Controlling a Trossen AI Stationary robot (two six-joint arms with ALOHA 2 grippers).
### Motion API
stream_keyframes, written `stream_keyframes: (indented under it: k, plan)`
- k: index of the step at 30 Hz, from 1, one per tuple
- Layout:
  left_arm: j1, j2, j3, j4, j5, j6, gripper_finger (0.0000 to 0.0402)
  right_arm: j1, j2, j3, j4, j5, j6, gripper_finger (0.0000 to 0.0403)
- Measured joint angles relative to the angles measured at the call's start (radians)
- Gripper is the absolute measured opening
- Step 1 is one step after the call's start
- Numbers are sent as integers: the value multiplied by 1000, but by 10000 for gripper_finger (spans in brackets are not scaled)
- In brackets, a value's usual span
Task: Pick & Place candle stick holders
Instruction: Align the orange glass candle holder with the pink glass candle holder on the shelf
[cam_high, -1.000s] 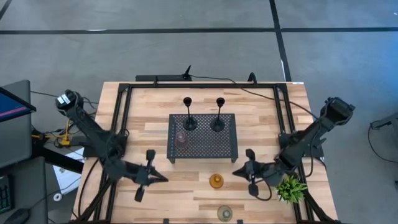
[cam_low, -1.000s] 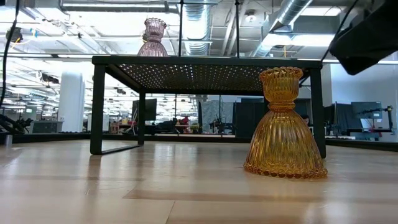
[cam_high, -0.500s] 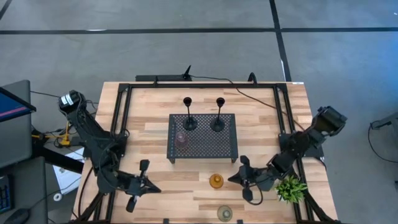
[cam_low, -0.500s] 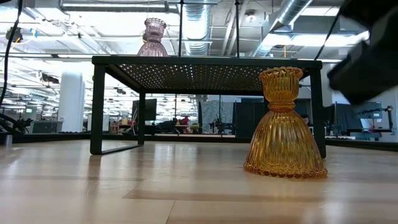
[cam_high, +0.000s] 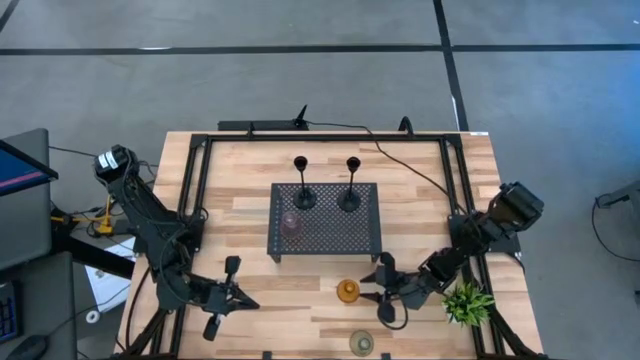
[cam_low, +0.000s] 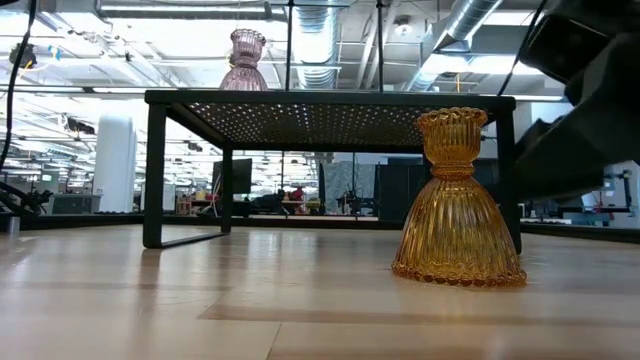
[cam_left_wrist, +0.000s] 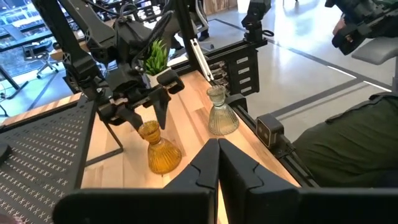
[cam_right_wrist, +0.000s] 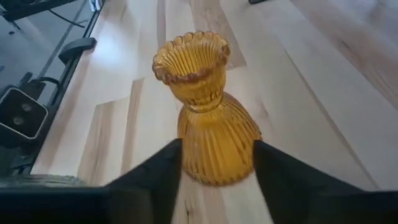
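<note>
As the right arm has swung in over the last second, the right gripper (cam_high: 372, 293) now sits just beside the amber glass candle holder (cam_high: 347, 291), fingers spread wide, one to each side of its ribbed skirt and not yet touching it. That reads as the final approach before a grasp. To one side of the gripper stands the black perforated tray (cam_high: 326, 220), already carrying the pink glass holder (cam_high: 291, 222) and two black stemmed holders (cam_high: 303, 182). Off to the gripper's other side, near the table edge, the green glass holder (cam_high: 361, 342) waits. Meanwhile the left gripper (cam_high: 231, 297) has pulled back, fingers pressed together, holding nothing.
</note>
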Motion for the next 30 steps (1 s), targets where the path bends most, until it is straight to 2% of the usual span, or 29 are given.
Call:
stream_keyframes:
  k: [6, 9, 13, 17, 24, 30]
  plan:
    - [0, 0, 0, 0, 0, -1, 5, -27, 0, 27, 1, 0, 2, 289]
    - [0, 0, 0, 0, 0, -2, 5, -36, 0, 36, 1, -6, 2, 316]
    - [0, 0, 0, -1, 0, -3, 5, -40, 0, 52, 1, -98, 9, 335]
    - [0, 0, 0, -1, 0, -3, 5, -35, 0, 64, -11, -144, 88, 334]
    - [0, 0, 0, -1, 0, -4, 5, 13, 0, 95, -19, -158, 152, 301]
    - [0, 0, 0, -1, 0, -4, 5, 40, -34, 121, -98, -55, 95, 257]
